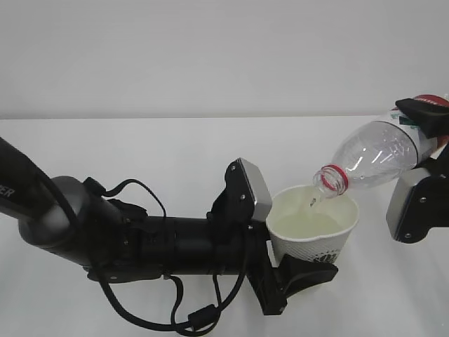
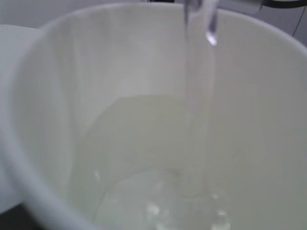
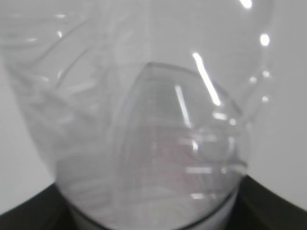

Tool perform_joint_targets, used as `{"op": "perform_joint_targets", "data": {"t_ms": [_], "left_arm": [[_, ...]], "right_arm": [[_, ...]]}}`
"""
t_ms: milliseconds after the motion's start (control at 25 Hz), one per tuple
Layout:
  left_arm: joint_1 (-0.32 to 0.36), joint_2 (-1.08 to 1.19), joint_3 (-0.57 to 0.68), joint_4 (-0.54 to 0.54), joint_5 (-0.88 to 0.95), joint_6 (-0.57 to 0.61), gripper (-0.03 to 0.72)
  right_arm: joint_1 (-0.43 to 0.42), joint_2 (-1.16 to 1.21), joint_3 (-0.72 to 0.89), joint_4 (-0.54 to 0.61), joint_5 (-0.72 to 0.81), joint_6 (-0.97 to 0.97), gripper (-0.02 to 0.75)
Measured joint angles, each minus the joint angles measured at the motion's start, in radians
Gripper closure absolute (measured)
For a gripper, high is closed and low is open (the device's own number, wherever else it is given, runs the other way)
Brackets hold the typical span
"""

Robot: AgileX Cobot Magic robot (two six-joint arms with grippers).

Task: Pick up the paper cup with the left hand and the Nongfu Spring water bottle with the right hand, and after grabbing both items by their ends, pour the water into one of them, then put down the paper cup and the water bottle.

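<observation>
Now the left tool (image 1: 298, 270) grips the paper cup (image 1: 313, 228) at its base, above the white counter (image 1: 175, 151). The right tool (image 1: 429, 151) grips the Nongfu Spring water bottle (image 1: 382, 151) near its bottom end, tilted neck-down over the cup's rim. A thin stream of water (image 2: 196, 120) falls inside the cup.

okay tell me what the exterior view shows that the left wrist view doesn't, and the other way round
Only the exterior view shows the tilted Nongfu Spring water bottle, held by the right hand near its base, and the left hand gripping the paper cup low down, with the white table beneath. Only the left wrist view shows the water as a clear stream falling down the cup's inside. Both show the cup's cream interior with water pooling.
</observation>
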Motion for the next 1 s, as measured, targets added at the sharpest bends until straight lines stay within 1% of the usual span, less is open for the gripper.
{"op": "perform_joint_targets", "data": {"t_ms": [1000], "left_arm": [[0.0,0.0,0.0,0.0,0.002,0.0,0.16]], "right_arm": [[0.0,0.0,0.0,0.012,-0.004,-0.001,0.269]]}}
